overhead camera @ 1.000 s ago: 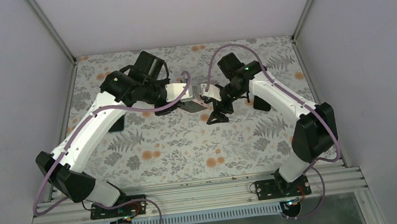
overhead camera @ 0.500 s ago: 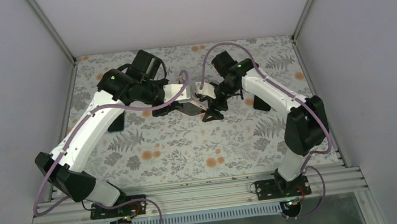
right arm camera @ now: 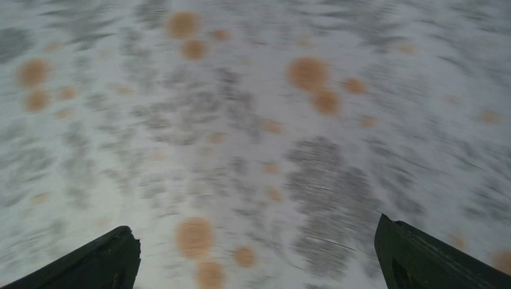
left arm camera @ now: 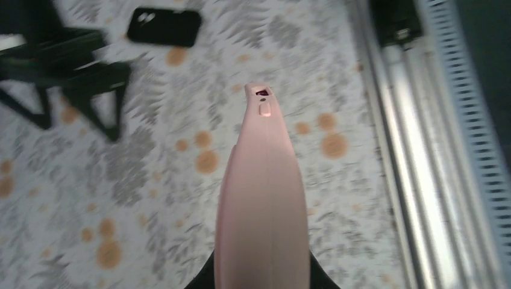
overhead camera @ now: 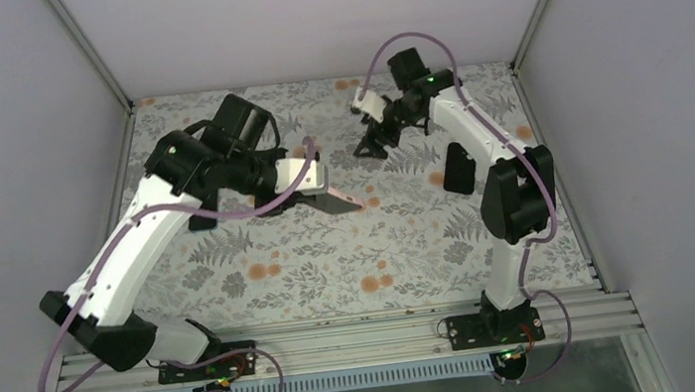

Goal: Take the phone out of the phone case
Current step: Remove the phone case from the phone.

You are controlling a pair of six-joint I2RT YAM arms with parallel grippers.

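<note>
My left gripper [overhead camera: 312, 196] is shut on the salmon-pink phone case [overhead camera: 345, 202] and holds it above the middle of the table. In the left wrist view the phone case [left arm camera: 263, 198] is seen edge-on, sticking out from between my black fingers [left arm camera: 206, 279]. From above, a dark face, apparently the phone [overhead camera: 328, 198], still lies inside the pink rim. My right gripper [overhead camera: 372, 143] is open and empty over the back of the table, well apart from the case. Its view shows only blurred mat between its fingertips [right arm camera: 120, 244].
A bare black phone [overhead camera: 457, 167] lies on the floral mat at the right, also in the left wrist view [left arm camera: 164, 26]. A dark flat object [overhead camera: 203, 219] is partly hidden under my left arm. The metal rail [overhead camera: 341, 335] runs along the near edge.
My right gripper has pulled away from the case end to the back of the table and is open and empty. My left gripper has drawn the case slightly left.
</note>
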